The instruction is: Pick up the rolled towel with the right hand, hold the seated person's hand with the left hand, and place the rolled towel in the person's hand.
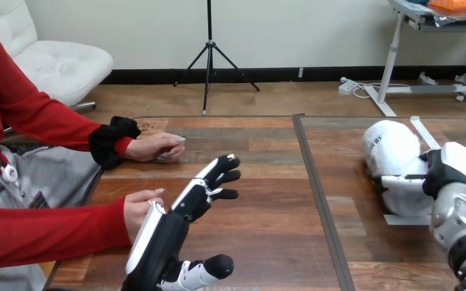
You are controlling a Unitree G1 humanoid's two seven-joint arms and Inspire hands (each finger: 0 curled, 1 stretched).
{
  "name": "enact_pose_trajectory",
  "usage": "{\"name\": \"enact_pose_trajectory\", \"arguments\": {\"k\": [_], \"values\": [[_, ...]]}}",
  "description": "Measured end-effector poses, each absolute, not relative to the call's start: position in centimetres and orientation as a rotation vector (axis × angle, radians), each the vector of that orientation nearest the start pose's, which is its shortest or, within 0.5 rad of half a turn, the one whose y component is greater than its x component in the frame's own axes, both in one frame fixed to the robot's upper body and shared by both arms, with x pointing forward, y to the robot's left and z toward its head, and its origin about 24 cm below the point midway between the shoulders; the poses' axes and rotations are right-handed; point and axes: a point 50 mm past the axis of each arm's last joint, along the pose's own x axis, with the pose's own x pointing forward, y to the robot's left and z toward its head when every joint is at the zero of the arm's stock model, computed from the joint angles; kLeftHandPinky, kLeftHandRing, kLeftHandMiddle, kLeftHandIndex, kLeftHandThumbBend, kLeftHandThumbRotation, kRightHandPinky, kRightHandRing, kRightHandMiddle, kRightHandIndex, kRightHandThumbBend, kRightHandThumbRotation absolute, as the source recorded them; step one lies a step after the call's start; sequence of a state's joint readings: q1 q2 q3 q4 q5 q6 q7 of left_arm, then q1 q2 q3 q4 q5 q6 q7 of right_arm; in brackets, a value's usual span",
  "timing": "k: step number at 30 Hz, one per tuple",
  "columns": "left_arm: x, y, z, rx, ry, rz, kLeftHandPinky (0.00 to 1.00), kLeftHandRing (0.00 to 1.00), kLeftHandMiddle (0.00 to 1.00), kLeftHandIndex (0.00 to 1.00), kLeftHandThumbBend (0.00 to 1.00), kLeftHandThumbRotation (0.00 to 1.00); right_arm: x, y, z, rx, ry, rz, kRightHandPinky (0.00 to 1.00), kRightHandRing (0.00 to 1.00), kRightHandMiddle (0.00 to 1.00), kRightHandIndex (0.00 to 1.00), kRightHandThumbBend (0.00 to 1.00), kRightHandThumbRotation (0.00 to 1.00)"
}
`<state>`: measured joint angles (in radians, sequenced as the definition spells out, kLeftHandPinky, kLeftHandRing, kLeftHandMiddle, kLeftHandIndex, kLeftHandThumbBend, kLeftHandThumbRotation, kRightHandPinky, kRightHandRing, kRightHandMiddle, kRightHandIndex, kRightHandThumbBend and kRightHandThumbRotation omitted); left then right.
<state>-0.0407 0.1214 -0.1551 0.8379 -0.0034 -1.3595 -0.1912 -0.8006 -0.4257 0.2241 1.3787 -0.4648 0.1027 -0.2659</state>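
Observation:
The white rolled towel (391, 148) lies on the wooden table (267, 230) at the right. My right hand (455, 167) is against its right side, with fingers (400, 182) curled across its front. My left hand (194, 197) is at the lower centre-left, open, its straight fingers pointing up and right well above the table. The person's near hand (136, 209) rests at the table's left edge, right beside the back of my left hand; I cannot tell if they touch. The person's far hand (155, 147) lies loosely closed on the table further back.
A dark seam strip (315, 182) runs front to back through the table between my two hands. White strips (422, 130) stick out behind and below the towel. The person's red-sleeved arms come in from the left.

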Motion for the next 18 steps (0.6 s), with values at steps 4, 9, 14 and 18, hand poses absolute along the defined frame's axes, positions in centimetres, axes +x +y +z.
{"name": "enact_pose_trajectory", "arguments": {"k": [4, 9, 14, 18], "values": [[19.29, 14.03, -0.41, 0.121, -0.548, -0.374, 0.75, 0.86, 0.9, 0.9, 1.0, 0.78, 34.03, -27.83, 2.0, -1.049, 0.561, -0.255, 0.31, 0.44, 0.49, 0.51, 0.78, 0.0], [19.25, 14.13, -0.26, 0.115, -0.557, -0.38, 0.75, 0.85, 0.9, 0.9, 1.0, 0.78, 34.13, -27.71, 2.08, -1.015, 0.538, -0.253, 0.27, 0.38, 0.43, 0.42, 0.74, 0.0], [19.25, 14.19, -0.09, 0.11, -0.566, -0.386, 0.75, 0.85, 0.89, 0.89, 1.0, 0.77, 34.29, -27.41, 2.16, -1.002, 0.513, -0.242, 0.25, 0.34, 0.39, 0.32, 0.7, 0.0], [19.28, 14.24, 0.04, 0.106, -0.573, -0.391, 0.76, 0.85, 0.9, 0.89, 1.0, 0.77, 34.41, -27.02, 2.14, -0.992, 0.489, -0.225, 0.24, 0.33, 0.39, 0.26, 0.69, 0.0]]}}
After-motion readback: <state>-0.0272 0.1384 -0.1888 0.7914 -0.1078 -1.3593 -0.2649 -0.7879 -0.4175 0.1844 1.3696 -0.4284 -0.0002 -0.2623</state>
